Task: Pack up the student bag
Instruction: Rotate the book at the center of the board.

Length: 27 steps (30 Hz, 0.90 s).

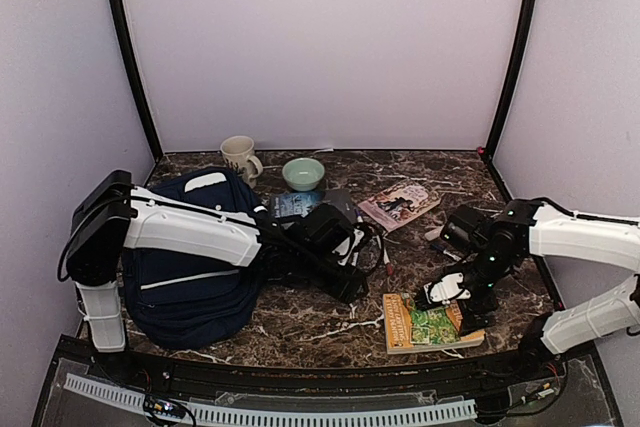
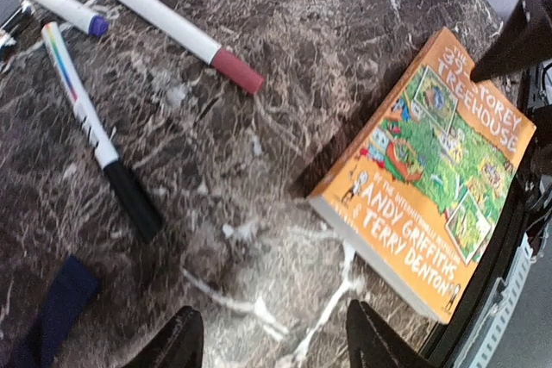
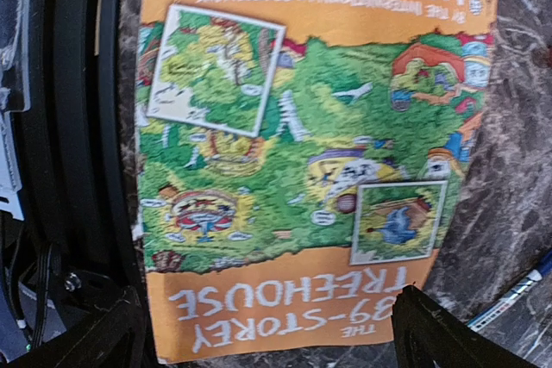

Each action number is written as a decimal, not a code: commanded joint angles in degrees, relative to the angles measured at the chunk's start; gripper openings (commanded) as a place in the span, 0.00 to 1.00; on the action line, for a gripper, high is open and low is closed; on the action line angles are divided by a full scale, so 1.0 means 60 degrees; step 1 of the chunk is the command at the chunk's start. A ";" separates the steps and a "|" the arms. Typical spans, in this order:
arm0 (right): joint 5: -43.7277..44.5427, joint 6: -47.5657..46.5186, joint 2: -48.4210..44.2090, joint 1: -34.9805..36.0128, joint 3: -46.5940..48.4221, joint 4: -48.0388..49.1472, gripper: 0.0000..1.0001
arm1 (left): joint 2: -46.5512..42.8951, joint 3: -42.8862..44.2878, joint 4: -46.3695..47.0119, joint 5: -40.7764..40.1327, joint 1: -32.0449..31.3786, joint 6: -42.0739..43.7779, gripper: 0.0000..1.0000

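The student bag (image 1: 190,277), navy with a thin white stripe, lies at the left of the table under my left arm. My left gripper (image 1: 350,282) hangs open over bare marble right of the bag, with nothing between its fingers (image 2: 177,342). An orange-and-green book (image 1: 428,322) lies flat near the front edge. My right gripper (image 1: 447,292) hovers just above its top end, open wide. In the right wrist view the book (image 3: 302,152) fills the frame and its title end lies between the two fingers (image 3: 457,333), which stand apart from it.
Several markers (image 2: 177,32) lie on the marble between bag and book. A mug (image 1: 240,157), a green bowl (image 1: 303,174), a pink book (image 1: 400,204) and a dark blue book (image 1: 298,205) sit towards the back. A blue pen (image 3: 517,295) lies behind the orange book.
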 commanded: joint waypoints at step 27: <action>0.3575 0.0285 -0.0043 -0.0110 -0.2088 0.5388 0.99 | 0.2719 0.2697 0.0053 0.2414 0.0260 -0.0340 0.60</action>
